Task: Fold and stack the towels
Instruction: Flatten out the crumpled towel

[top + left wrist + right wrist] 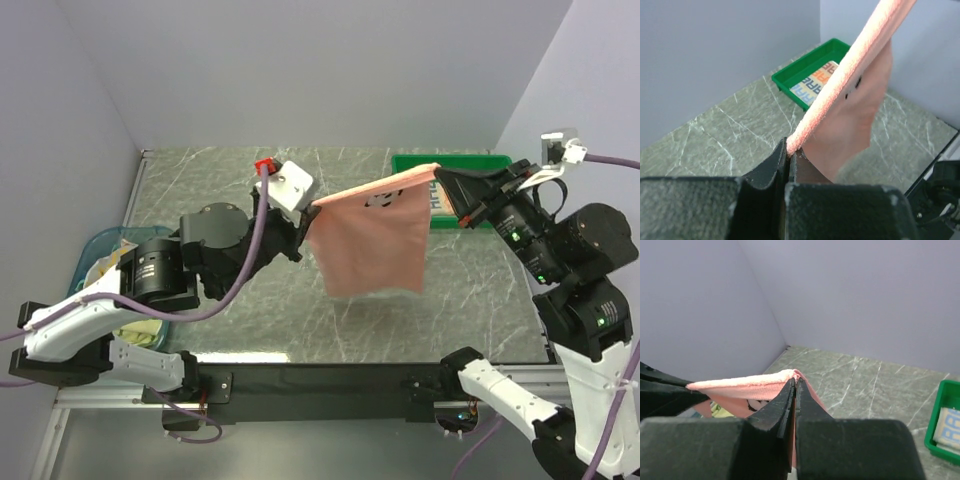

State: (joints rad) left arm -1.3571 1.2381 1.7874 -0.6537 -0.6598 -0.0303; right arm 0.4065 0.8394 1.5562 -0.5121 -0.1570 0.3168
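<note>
**Stretching the salmon-pink towel point(370, 245) between left pincer point(310, 210) and right pincer point(441, 173)**

From the top camera, each pincer is clamped on an upper corner of the towel. The cloth hangs in a sheet above the middle of the counter point(250, 320), with a dark emblem near its top edge. A green tray point(455, 160) sits far right and a blue basket point(92, 250) near left.

The left wrist camera shows its jaws pinched on the towel's thick edge. Beyond it a cream lettered towel point(815, 84) lies in the tray.

The right wrist camera shows its jaws closed on the pink edge.
</note>
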